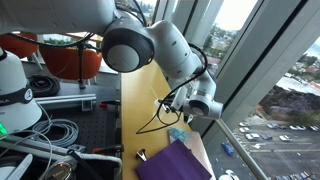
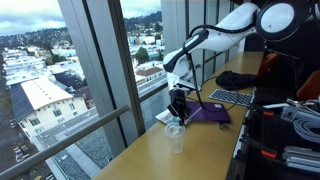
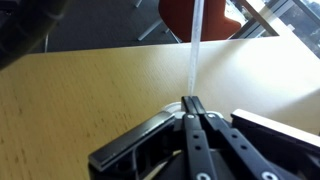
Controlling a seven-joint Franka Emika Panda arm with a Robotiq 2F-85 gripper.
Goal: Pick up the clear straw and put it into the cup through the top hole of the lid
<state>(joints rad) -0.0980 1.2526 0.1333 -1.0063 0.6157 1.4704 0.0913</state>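
Observation:
My gripper [image 3: 193, 101] is shut on the clear straw [image 3: 195, 50], which sticks out straight from the fingertips over the wooden table [image 3: 90, 90]. In an exterior view the gripper [image 2: 179, 104] points more sideways than down, just above the clear cup with a lid [image 2: 175, 136] near the table's window edge. In an exterior view the gripper [image 1: 182, 112] hangs above the cup [image 1: 178, 133]. A pale curved edge by the fingers in the wrist view may be the lid; I cannot tell. The lid's hole is hidden.
A purple cloth [image 2: 211, 114] lies beside the cup, also seen in an exterior view [image 1: 176, 161]. A keyboard [image 2: 232, 97] and a black item [image 2: 237, 79] sit farther back. Window glass and a rail [image 2: 100, 125] border the table. Cables and equipment [image 1: 50, 135] crowd the other side.

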